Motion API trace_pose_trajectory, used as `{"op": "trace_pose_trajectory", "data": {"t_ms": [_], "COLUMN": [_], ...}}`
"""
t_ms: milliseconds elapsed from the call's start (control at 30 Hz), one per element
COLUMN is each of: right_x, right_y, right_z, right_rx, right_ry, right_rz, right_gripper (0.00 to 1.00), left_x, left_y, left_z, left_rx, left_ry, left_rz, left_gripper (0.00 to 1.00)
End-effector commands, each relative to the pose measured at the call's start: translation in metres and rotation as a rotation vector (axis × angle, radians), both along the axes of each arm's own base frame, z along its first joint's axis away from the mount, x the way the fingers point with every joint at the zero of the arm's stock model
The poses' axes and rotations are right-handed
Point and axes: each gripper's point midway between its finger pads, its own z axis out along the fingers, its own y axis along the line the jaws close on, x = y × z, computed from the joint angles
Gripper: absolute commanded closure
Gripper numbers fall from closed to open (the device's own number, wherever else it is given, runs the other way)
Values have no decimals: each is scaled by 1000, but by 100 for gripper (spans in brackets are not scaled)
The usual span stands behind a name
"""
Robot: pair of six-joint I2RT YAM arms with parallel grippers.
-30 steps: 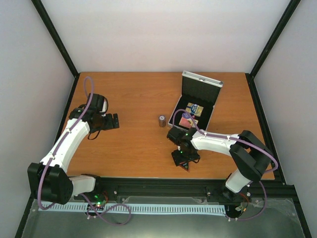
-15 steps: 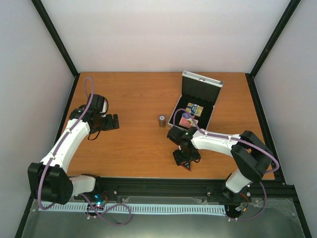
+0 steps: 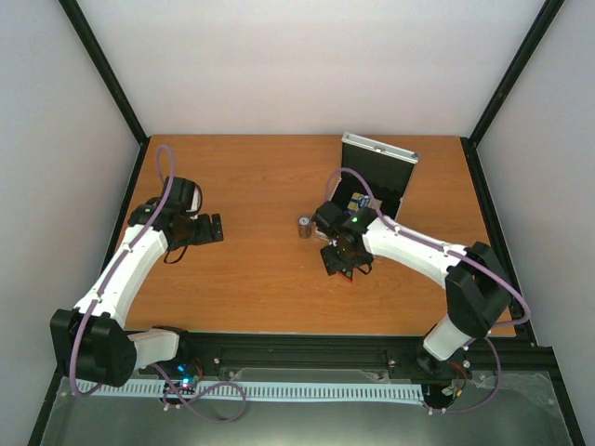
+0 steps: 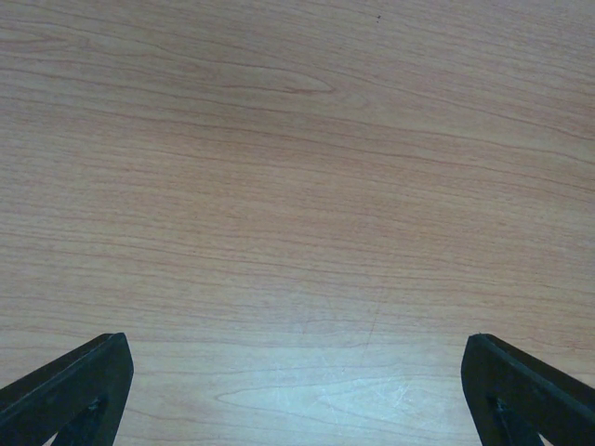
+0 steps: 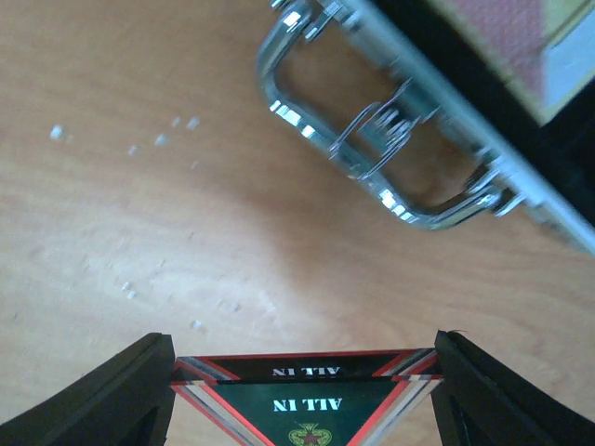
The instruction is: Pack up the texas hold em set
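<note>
The silver case stood open with its lid raised. The right arm lay across its tray, so most of the contents were hidden from above. Only a scrap of colour showed in the tray, too small to name.

At the case's near left corner, the right gripper pinched the black triangle across its width, with a finger against each side. The wrist view cut off the triangle's lower part. It was clear of the table. Beyond it in that view lay the case's chrome handle, blurred. A red card deck inside the case ran out of the top right corner.

The dark cylinder stood upright just left of the case. What it was could not be made out.

Well to the left of the case, the left gripper hung over bare wood with its jaws spread wide. Only its two fingertips entered the bottom corners of its own view.
</note>
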Motion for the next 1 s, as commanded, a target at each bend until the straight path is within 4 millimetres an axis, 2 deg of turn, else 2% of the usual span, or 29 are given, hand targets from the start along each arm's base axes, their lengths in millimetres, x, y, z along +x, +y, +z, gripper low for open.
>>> {"op": "trace_pose_trajectory", "data": {"t_ms": [0, 167, 333, 567, 967], "right_x": [41, 92, 125, 147, 181], "right_y": [-15, -26, -34, -44, -57], "right_z": [9, 22, 18, 1, -13], "right_rx": [-31, -12, -11, -23, 7], "right_ry": [-61, -115, -125, -116, -121], "right_rz": [-27, -71, -96, -118, -177], "right_gripper": [41, 42, 41, 42, 42], "left_x": [2, 3, 4, 4, 6], "left_y": [-3, -2, 0, 1, 2], "left_z": [7, 7, 7, 6, -3], "left_rx": [-15, -10, 8, 13, 25], "left_ry": [-29, -26, -19, -15, 11], "left_rz": [0, -2, -3, 2, 2], "left_gripper": [0, 0, 0, 0, 0]}}
